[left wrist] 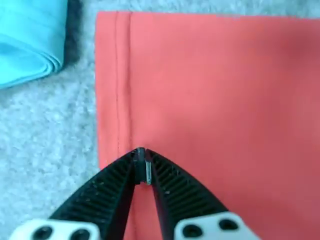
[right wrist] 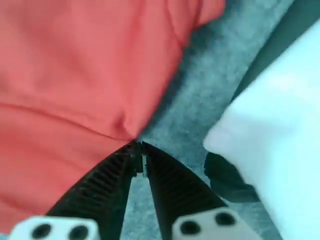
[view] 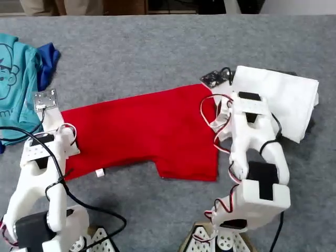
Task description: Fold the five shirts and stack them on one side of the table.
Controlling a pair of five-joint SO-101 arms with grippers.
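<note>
A red shirt [view: 142, 131] lies folded in half lengthwise across the middle of the grey table. My left gripper [view: 59, 123] is at its left hem. In the left wrist view the fingers are pressed shut [left wrist: 140, 162] on the red cloth [left wrist: 215, 90], just inside the stitched hem. My right gripper [view: 218, 107] is at the shirt's right edge. In the right wrist view it is shut [right wrist: 136, 152] on that edge, and the red cloth [right wrist: 75, 75] puckers toward the tips.
A folded white shirt [view: 278, 100] [right wrist: 275, 130] lies at the right on a dark garment [right wrist: 225, 175], close to the right arm. A teal shirt [view: 16, 79] [left wrist: 27, 40] and a blue one [view: 48, 58] lie at the far left. Bare grey table [view: 157, 47] lies behind.
</note>
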